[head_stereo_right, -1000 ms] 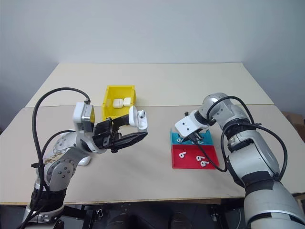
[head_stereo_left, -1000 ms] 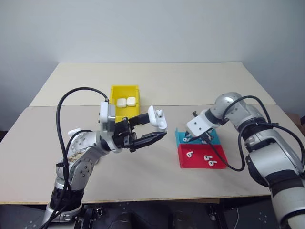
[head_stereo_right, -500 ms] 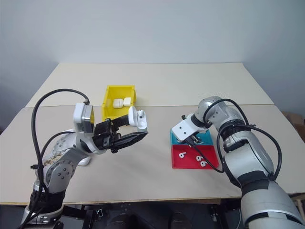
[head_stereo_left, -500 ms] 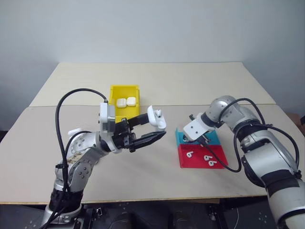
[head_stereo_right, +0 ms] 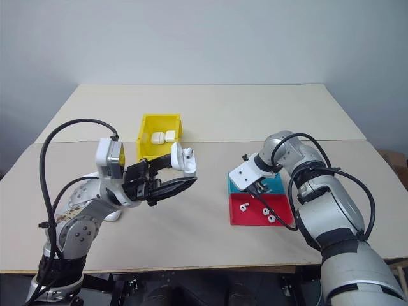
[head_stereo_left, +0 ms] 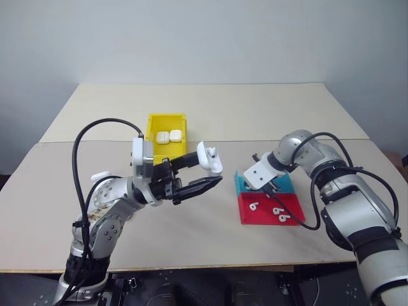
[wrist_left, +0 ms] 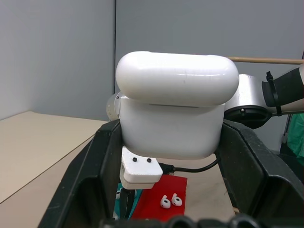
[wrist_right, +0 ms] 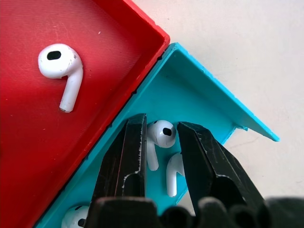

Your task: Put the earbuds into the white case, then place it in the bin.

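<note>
Cyan tray (wrist_right: 209, 95) earbud (wrist_right: 160, 134) sat between the right gripper (wrist_right: 159, 137)'s parted fingers; neighbouring buds could snag. Left gripper (wrist_left: 168, 156) pinched the white case (wrist_left: 173, 111), lid up.

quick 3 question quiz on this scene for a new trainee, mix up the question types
1. True or false: the left gripper holds a white case with its lid open.
2. In which tray is the right gripper working? A) red tray B) cyan tray C) yellow bin
3. Fill in: the yellow bin already contains two closed white ____.

Key
1. True. The case is clamped between the black fingers, lid hinged up, above the table.
2. B. Its fingers straddle an earbud in the cyan tray; the red tray lies alongside with loose earbuds.
3. cases.
</note>
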### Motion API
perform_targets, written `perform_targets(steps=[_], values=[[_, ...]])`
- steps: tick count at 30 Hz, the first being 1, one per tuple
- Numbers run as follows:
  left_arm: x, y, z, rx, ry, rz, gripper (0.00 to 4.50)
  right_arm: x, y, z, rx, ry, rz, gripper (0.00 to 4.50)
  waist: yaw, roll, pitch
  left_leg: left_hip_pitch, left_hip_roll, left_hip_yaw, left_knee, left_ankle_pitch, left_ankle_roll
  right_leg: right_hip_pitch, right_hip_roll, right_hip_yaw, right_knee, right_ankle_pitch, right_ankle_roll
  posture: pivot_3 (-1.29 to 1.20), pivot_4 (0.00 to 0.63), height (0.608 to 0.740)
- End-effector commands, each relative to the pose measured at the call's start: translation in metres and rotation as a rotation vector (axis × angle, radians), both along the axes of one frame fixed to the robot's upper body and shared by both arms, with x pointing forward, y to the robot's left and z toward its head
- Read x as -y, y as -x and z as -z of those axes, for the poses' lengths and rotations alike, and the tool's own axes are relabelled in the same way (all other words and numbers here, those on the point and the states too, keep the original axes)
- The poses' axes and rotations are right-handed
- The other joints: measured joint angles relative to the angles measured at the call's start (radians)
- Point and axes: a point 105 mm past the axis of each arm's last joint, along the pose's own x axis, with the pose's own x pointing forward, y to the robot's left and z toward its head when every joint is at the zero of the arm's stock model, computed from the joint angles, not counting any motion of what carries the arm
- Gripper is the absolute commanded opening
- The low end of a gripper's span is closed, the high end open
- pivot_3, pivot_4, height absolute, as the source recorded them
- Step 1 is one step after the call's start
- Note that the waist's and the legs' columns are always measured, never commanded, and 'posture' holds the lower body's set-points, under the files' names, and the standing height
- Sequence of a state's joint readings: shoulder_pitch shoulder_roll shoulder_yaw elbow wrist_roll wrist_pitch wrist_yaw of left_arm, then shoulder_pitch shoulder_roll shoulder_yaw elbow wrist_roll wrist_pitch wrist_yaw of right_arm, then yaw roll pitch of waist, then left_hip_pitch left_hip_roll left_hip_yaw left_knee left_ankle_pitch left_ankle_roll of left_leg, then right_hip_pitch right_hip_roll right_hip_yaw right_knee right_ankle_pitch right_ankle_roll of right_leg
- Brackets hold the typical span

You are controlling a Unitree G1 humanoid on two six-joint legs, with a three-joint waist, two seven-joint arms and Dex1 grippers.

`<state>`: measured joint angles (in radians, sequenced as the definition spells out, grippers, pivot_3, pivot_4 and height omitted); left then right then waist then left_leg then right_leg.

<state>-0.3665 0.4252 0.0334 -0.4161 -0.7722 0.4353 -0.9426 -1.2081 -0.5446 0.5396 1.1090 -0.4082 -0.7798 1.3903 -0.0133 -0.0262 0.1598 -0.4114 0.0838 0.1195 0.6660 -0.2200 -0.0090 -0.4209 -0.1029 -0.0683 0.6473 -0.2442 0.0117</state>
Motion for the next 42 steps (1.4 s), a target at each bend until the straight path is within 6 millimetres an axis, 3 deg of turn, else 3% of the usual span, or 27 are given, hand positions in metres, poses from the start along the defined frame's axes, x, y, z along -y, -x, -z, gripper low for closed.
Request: perform_targets(steps=[1, 2, 30, 33, 38, 42], values=[[-0.001, 0.007, -0.009, 0.046, 0.018, 0.009, 2.77, 0.001, -0.001, -0.007, 0.021, -0.016, -0.007, 2.26, 0.000, 0.000, 0.000, 0.000, 0.000, 0.000, 0.000, 0.000, 0.000, 0.000, 0.000, 0.000, 0.000, 0.000, 0.000, 0.00, 0.150, 0.740], [-0.001, 0.007, -0.009, 0.047, 0.018, 0.009, 2.77, 0.001, -0.001, -0.006, 0.025, -0.016, -0.008, 2.56, 0.000, 0.000, 0.000, 0.000, 0.000, 0.000, 0.000, 0.000, 0.000, 0.000, 0.000, 0.000, 0.000, 0.000, 0.000, 0.00, 0.150, 0.740], [-0.002, 0.009, -0.009, 0.046, 0.022, -0.002, 2.77, 0.003, -0.005, -0.005, 0.063, 0.023, -0.026, 2.56, 0.000, 0.000, 0.000, 0.001, 0.000, 0.000, 0.000, 0.000, 0.000, 0.001, 0.000, 0.000, 0.000, 0.000, 0.000, 0.00, 0.150, 0.740], [-0.002, 0.009, -0.009, 0.046, 0.022, -0.002, 2.77, 0.003, -0.004, -0.003, 0.057, 0.020, -0.030, 1.94, 0.000, 0.000, 0.000, 0.001, 0.000, 0.000, 0.000, 0.000, 0.000, 0.001, 0.000, 0.000, 0.000, 0.000, 0.000, 0.00, 0.150, 0.740], [-0.002, 0.008, -0.009, 0.046, 0.019, -0.002, 2.77, 0.003, -0.001, 0.001, 0.045, 0.019, -0.038, 0.18, 0.000, 0.000, 0.000, 0.001, 0.000, 0.000, -0.001, 0.000, 0.000, 0.001, 0.000, 0.000, 0.000, 0.000, 0.000, 0.00, 0.150, 0.740], [-0.002, 0.008, -0.009, 0.044, 0.018, -0.001, 2.77, 0.003, 0.000, 0.003, 0.031, 0.004, -0.022, 0.05, 0.000, 0.000, 0.000, 0.001, 0.000, 0.000, -0.001, 0.000, 0.000, 0.001, 0.000, 0.000, 0.000, 0.000, 0.000, 0.00, 0.150, 0.740]])
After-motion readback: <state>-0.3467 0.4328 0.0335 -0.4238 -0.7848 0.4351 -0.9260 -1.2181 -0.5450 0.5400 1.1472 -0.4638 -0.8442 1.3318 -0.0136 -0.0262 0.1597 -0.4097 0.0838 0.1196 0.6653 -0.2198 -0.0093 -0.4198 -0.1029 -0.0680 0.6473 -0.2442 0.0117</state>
